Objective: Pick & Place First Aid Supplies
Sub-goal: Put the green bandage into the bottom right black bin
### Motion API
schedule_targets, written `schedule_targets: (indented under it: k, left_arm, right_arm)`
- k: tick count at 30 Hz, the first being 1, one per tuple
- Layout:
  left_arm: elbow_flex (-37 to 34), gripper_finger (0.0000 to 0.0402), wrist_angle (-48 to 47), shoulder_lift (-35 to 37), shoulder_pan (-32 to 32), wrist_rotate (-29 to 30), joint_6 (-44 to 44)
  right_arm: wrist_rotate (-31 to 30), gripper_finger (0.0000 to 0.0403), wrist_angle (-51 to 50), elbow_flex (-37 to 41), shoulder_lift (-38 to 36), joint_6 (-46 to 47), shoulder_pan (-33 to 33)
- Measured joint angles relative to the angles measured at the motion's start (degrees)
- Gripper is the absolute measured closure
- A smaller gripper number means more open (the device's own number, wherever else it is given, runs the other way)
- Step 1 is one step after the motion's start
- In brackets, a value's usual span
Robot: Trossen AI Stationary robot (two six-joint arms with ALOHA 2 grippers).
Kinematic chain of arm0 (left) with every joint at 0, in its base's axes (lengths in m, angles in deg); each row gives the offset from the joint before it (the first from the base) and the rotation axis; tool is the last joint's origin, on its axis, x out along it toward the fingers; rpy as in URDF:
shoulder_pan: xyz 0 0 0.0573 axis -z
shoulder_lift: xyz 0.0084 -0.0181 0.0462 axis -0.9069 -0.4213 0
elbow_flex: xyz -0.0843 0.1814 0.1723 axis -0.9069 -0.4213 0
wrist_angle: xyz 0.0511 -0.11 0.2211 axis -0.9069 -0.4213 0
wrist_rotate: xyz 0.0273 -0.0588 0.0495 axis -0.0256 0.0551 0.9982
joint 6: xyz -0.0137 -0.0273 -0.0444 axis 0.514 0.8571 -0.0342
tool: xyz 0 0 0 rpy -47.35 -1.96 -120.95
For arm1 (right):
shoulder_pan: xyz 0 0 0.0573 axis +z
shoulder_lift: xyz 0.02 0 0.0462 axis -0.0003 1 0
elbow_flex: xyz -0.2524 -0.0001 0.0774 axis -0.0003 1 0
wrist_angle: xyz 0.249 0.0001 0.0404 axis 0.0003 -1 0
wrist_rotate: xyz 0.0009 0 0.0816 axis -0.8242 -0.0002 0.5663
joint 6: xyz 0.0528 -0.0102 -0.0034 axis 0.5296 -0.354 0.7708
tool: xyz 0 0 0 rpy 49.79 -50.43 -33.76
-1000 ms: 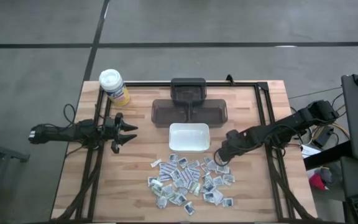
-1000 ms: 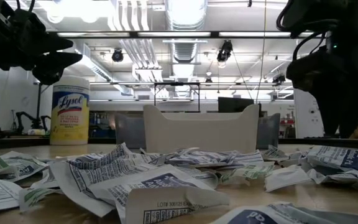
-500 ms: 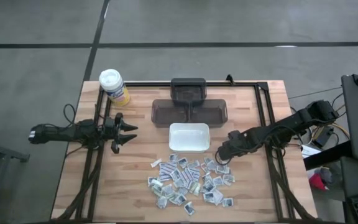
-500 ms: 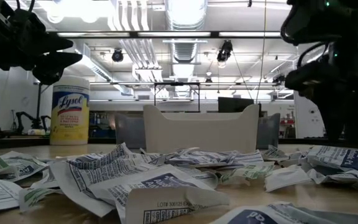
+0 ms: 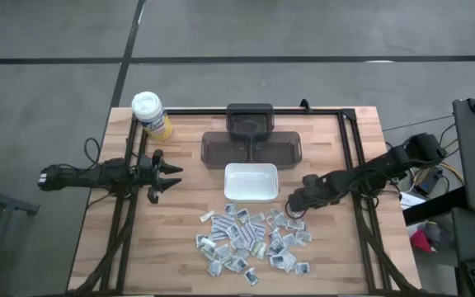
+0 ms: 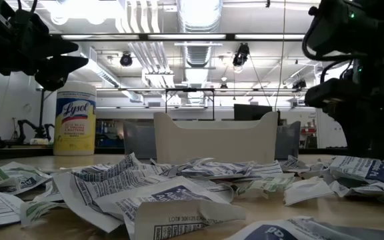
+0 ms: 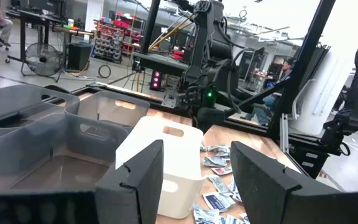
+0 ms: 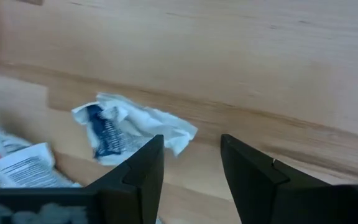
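First aid supplies (image 5: 252, 239), seemingly every-which-way, heap's long axis left-right; right end effector (image 5: 293, 206) spread above.

right gripper (image 5: 297, 201) lowered slightly, still at the packet pile's (image 5: 252, 239) upper-right edge; in low view its arm sits lower.

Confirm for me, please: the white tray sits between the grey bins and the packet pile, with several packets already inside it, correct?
Not quite: the white tray does sit between the grey bins and the packet pile, but the high view shows it empty.
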Motion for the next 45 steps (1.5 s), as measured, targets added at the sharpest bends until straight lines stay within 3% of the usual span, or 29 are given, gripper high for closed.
schedule_targets:
  k: [7,18,38,45]
  left_arm:
    - [0.0,0.0218,0.0,0.0,0.0,0.0,0.0]
    - [0.0,0.0218,-0.1,-0.1,0.0,0.0,0.0]
    - [0.0,0.0218,-0.2,-0.4,0.0,0.0,-0.2]
    - [0.0,0.0218,-0.3,-0.4,0.0,0.0,-0.2]
  right_arm:
    - [0.7,0.0257,-1.7,-2.1,5.2,-0.7,0.0]
    - [-0.1,0.0280,-7.2,-4.0,5.6,-1.2,0.1]
    - [-0.4,0.0381,-8.9,-3.5,5.5,-3.7,0.0]
    - [-0.7,0.0394,-18.9,-5.2,5.3,-7.7,0.0]
